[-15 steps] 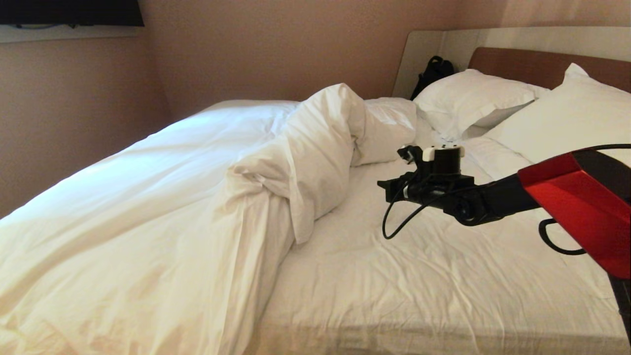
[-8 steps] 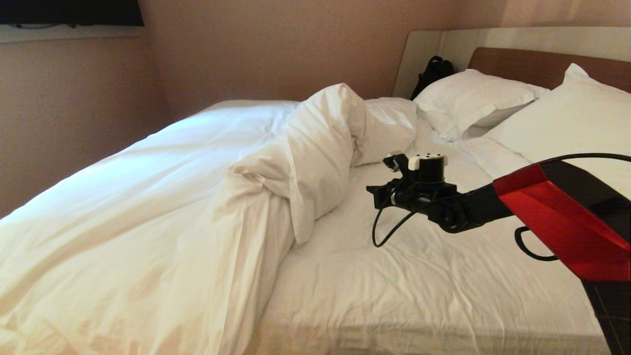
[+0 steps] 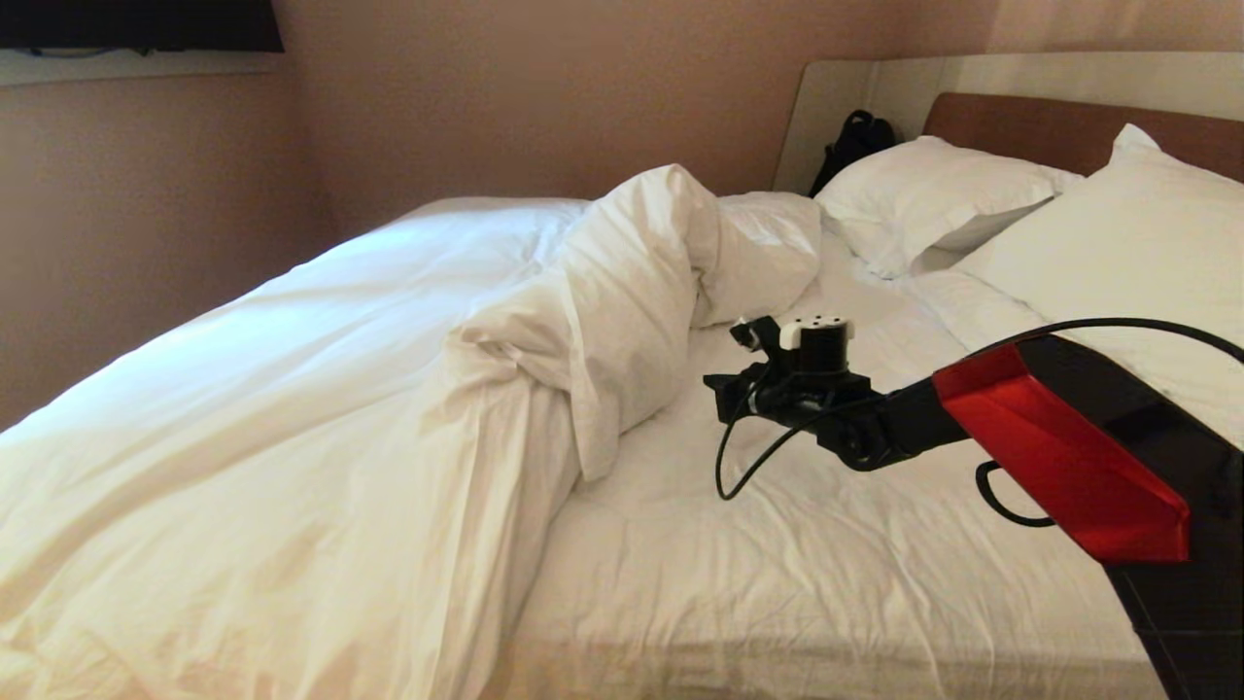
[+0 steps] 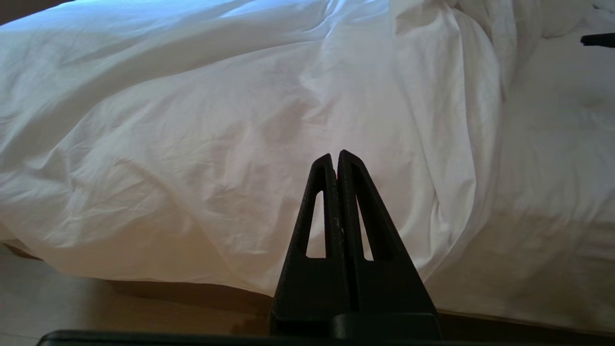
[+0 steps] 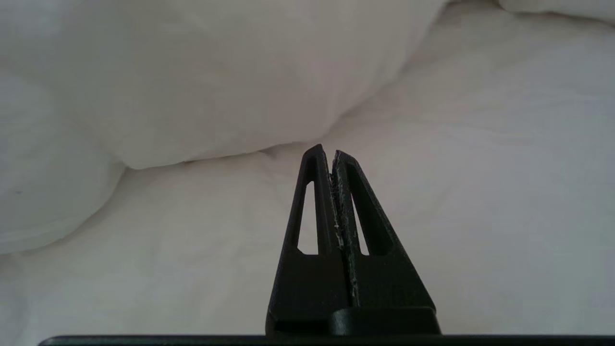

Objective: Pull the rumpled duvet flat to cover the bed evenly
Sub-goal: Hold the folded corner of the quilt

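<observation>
Left gripper (image 4: 336, 156) out of sight from the head, fingers pressed together, near the bed's side edge. Right gripper (image 5: 326, 151) fingers together too, holding nothing, low over the thin white sheet (image 3: 826, 544). Big puffy white duvet (image 3: 603, 321) bunched just beside it, heaped on the wide bed (image 3: 1069, 126). No writing anywhere.

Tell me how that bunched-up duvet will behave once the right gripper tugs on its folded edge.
The duvet is heaped in soft, sagging folds, so it will probably flop and drape rather than move as one piece. It looks puffy and thick, so likely light for its bulk. The bare sheet beside it is smooth, so it may slide easily. The right gripper, shut, points at its edge.
</observation>
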{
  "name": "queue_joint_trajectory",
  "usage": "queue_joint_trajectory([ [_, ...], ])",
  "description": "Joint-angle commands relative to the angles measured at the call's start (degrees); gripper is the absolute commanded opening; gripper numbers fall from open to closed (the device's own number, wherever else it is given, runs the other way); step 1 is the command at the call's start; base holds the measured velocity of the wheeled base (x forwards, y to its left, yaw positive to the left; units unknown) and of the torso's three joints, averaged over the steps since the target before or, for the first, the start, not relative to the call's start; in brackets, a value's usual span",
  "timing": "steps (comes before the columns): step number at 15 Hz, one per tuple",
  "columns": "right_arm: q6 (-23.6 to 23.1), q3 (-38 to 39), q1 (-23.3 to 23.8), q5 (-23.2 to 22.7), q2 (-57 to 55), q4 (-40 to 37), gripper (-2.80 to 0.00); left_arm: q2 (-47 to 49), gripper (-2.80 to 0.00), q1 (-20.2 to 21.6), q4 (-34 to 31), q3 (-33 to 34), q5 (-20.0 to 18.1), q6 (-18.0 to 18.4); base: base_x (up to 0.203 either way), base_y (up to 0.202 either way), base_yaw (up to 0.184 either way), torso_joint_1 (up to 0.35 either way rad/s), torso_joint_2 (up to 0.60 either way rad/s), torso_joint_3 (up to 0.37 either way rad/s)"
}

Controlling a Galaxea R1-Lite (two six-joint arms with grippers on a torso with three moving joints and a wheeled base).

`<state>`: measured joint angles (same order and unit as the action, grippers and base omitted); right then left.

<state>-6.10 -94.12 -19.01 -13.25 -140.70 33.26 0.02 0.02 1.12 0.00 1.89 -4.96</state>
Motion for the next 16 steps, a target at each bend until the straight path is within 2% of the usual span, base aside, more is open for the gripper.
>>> queue_joint_trajectory([
  [1, -0.6, -0.1, -1.3, 0.2, -0.3, 0.6, -2.80, 0.0, -2.80, 0.0, 0.0, 0.0, 0.0, 0.0, 0.000, 0.000, 0.000, 0.000, 0.00, 0.000],
  [7, -0.5, 0.3, -5.0, 1.5, -0.9, 0.5, -2.80, 0.0, -2.80, 0.0, 0.0, 0.0, 0.0, 0.0, 0.000, 0.000, 0.000, 0.000, 0.00, 0.000],
  [11, -0.6, -0.1, -9.3, 2.9, -1.3, 0.6, -2.80, 0.0, -2.80, 0.0, 0.0, 0.0, 0.0, 0.0, 0.000, 0.000, 0.000, 0.000, 0.00, 0.000],
  [16, -2.1, -0.2, -9.8, 3.6, -1.4, 0.7, -2.80, 0.0, -2.80, 0.0, 0.0, 0.0, 0.0, 0.0, 0.000, 0.000, 0.000, 0.000, 0.00, 0.000],
])
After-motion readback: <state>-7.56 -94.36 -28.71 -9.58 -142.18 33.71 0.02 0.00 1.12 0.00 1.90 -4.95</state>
